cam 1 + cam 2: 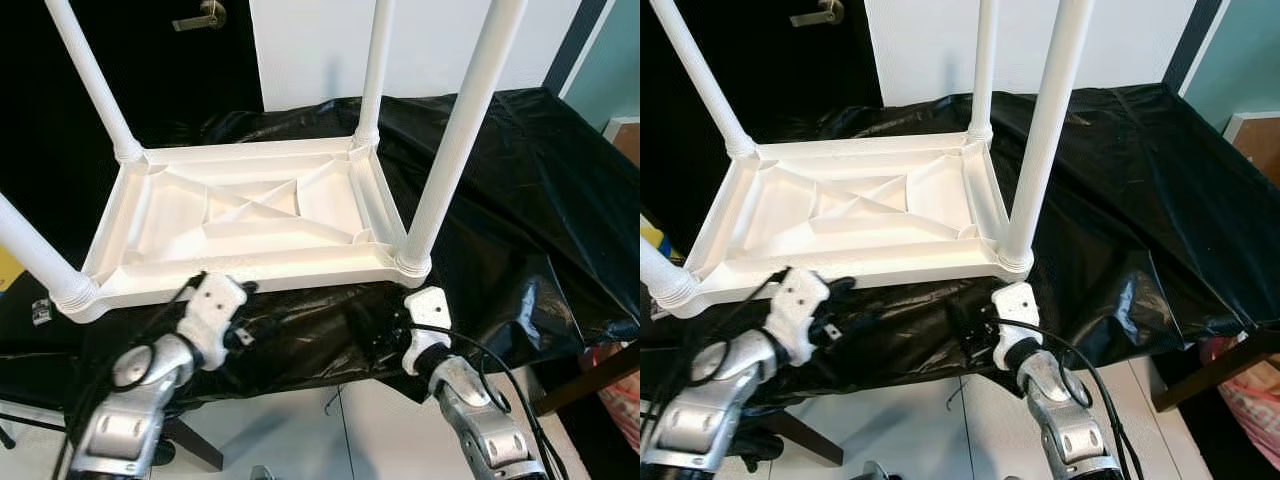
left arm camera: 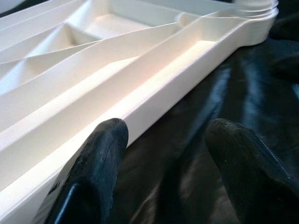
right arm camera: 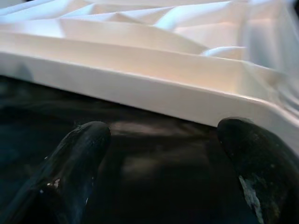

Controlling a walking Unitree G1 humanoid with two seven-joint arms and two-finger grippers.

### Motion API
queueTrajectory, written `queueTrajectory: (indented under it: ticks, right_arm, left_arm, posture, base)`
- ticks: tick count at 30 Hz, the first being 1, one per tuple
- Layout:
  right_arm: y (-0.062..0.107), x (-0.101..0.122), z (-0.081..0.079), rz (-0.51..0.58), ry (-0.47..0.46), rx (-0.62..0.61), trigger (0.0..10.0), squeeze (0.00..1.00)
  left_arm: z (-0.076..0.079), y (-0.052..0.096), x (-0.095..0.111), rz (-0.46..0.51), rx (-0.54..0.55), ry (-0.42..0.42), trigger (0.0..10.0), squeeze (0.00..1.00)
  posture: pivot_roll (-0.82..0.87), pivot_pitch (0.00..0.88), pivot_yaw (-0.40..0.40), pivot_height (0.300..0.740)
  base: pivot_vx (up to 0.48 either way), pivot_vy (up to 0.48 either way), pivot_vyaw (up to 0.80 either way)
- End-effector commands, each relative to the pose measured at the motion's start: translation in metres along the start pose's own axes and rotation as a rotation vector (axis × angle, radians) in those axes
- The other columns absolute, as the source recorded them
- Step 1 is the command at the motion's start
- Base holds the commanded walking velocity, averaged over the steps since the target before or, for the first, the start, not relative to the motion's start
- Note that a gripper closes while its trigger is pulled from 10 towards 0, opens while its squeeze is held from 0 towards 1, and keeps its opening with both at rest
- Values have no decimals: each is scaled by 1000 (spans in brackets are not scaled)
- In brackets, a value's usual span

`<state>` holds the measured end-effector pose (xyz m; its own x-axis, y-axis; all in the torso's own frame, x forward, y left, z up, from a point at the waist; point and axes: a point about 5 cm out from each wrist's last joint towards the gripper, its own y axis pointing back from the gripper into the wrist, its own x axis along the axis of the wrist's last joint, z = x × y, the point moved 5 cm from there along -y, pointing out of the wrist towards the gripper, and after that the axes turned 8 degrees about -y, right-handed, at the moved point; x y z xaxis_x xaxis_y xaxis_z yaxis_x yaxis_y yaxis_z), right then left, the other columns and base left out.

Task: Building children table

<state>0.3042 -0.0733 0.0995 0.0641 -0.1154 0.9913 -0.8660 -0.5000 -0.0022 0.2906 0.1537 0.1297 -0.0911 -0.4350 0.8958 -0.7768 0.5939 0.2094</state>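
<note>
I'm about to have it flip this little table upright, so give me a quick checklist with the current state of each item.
1. Four legs fitted: ok; all four stand up from the upside-down white table top, such as the near right leg.
2. Legs fully tight: cannot tell.
3. Left hand open: ok, fingers spread by the near rim.
4. Right hand open: ok, facing the same rim.
5. Firm grip on the top: not ok, neither hand is closed on it.
6. Black cover under the top: ok, though wrinkled.

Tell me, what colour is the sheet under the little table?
Black and shiny sheet, clearest in the left eye view.
</note>
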Motion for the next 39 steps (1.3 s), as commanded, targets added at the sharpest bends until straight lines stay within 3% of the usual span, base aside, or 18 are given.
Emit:
queueTrajectory:
  ticks: [1,7,8,9,10,11,14,17,20,23,24,31,34,35,36,37,38,39]
  right_arm:
    - [-12,9,-9,16,-8,50,10000,0]
    - [-30,24,-8,52,4,60,10000,0]
    - [-38,30,-5,68,11,53,10000,0]
    - [-38,30,-5,68,11,53,10000,0]
    - [-44,36,-1,80,13,46,10000,0]
    - [-44,36,-1,80,13,46,10000,0]
    - [-53,44,10,98,19,10,10000,0]
    - [-56,51,28,116,24,-55,10000,0]
    - [-56,53,33,120,27,-74,10000,0]
    - [-53,55,55,124,30,-150,10000,0]
    - [-53,55,55,124,30,-150,10000,0]
    - [-48,66,90,143,51,-240,10000,0]
    - [-48,68,94,148,51,-248,10000,0]
    - [-47,70,100,154,52,-262,10000,0]
    - [-47,70,100,154,52,-262,10000,0]
    - [-46,73,106,160,57,-282,10000,0]
    - [-46,73,106,160,57,-282,10000,0]
    - [-44,77,111,171,61,-300,10000,0]
  left_arm:
    - [-13,14,-8,-44,35,2,10000,0]
    - [-35,33,-18,-98,101,-21,10000,0]
    - [-47,43,-23,-131,138,-27,10000,0]
    - [-47,43,-23,-131,138,-27,10000,0]
    - [-57,54,-27,-158,162,-30,10000,0]
    - [-57,54,-27,-158,162,-30,10000,0]
    - [-67,76,-33,-209,178,-19,10000,0]
    - [-66,100,-29,-223,143,33,10000,0]
    - [-65,106,-29,-227,133,46,10000,0]
    - [-63,127,-36,-276,102,76,10000,0]
    - [-63,127,-36,-276,102,76,10000,0]
    - [-52,165,-65,-422,40,196,10000,0]
    - [-54,169,-68,-437,50,202,10000,0]
    - [-66,175,-74,-465,106,173,10000,0]
    - [-66,175,-74,-465,106,173,10000,0]
    - [-82,182,-81,-492,179,172,10000,0]
    - [-82,182,-81,-492,179,172,10000,0]
    - [-103,189,-88,-525,269,137,10000,0]
  posture:
    - [43,87,0,740]
    - [54,84,-4,740]
    - [62,82,-6,740]
    - [62,82,-6,740]
    - [65,82,-7,740]
    - [65,82,-7,740]
    - [80,81,-14,740]
    - [85,79,-17,740]
    - [87,79,-18,740]
    - [89,82,-15,740]
    - [89,82,-15,740]
    - [86,81,-9,740]
    - [86,81,-9,740]
    - [84,76,-3,740]
    - [84,76,-3,740]
    - [82,73,-1,740]
    - [82,73,-1,740]
    - [80,70,1,740]
  base:
    - [0,0,0]
    - [0,0,0]
    - [0,0,0]
    - [0,0,0]
    - [0,0,0]
    - [0,0,0]
    - [0,0,0]
    - [0,0,0]
    - [0,0,0]
    - [0,0,0]
    - [0,0,0]
    - [0,0,0]
    - [0,0,0]
    - [0,0,0]
    - [0,0,0]
    - [0,0,0]
    - [0,0,0]
    - [0,0,0]
